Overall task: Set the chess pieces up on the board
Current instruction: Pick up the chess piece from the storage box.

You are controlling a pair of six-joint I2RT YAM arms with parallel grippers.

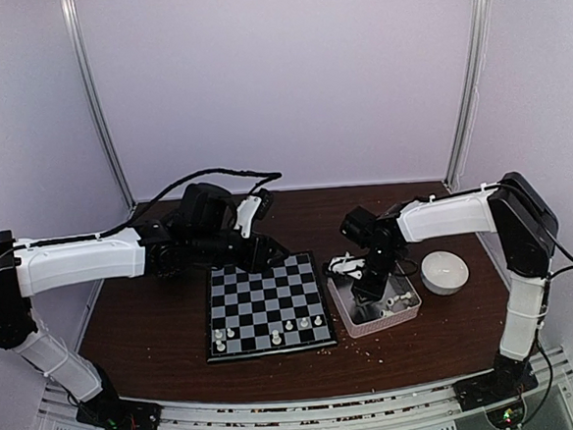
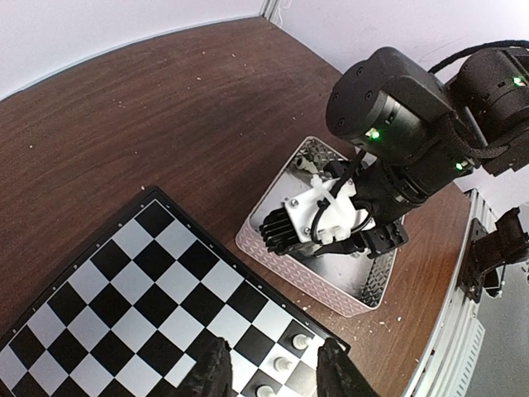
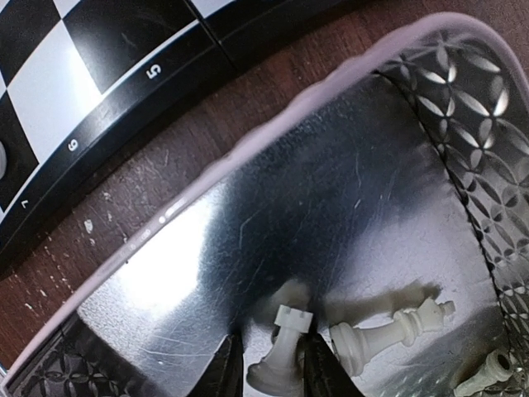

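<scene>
Pick-up step: R gripper (image 3: pixel 271 365) pinches a white plastic rook (image 3: pixel 285 339) tilted in the clear rectangular plastic tray (image 3: pixel 248 157) by the right edge of the black-and-pale checked board (image 1: pixel 263 300); L gripper (image 2: pixel 271 372) spread, empty; nxt needs a straight lift, then carry to its near edge.

- The board (image 1: pixel 266 305) is laid flat on the brown table (image 1: pixel 147 323), between the two arms.
- White chess pieces (image 1: pixel 304 323) are stood on the two rows of the board nearest the arm bases.
- The left gripper (image 1: pixel 257 248) is held over the board's far edge.
- A clear tray (image 1: pixel 358 325) is set just beside the board's right edge, with a few white pieces lying in it.
- The right gripper (image 1: pixel 370 286) is lowered into that tray; its jaws are closing around a white rook.
- A white bowl (image 1: pixel 445 271) is placed further right of the board, beyond the tray.
- Pale crumbs (image 1: pixel 359 343) are scattered off the board's near right corner.
</scene>
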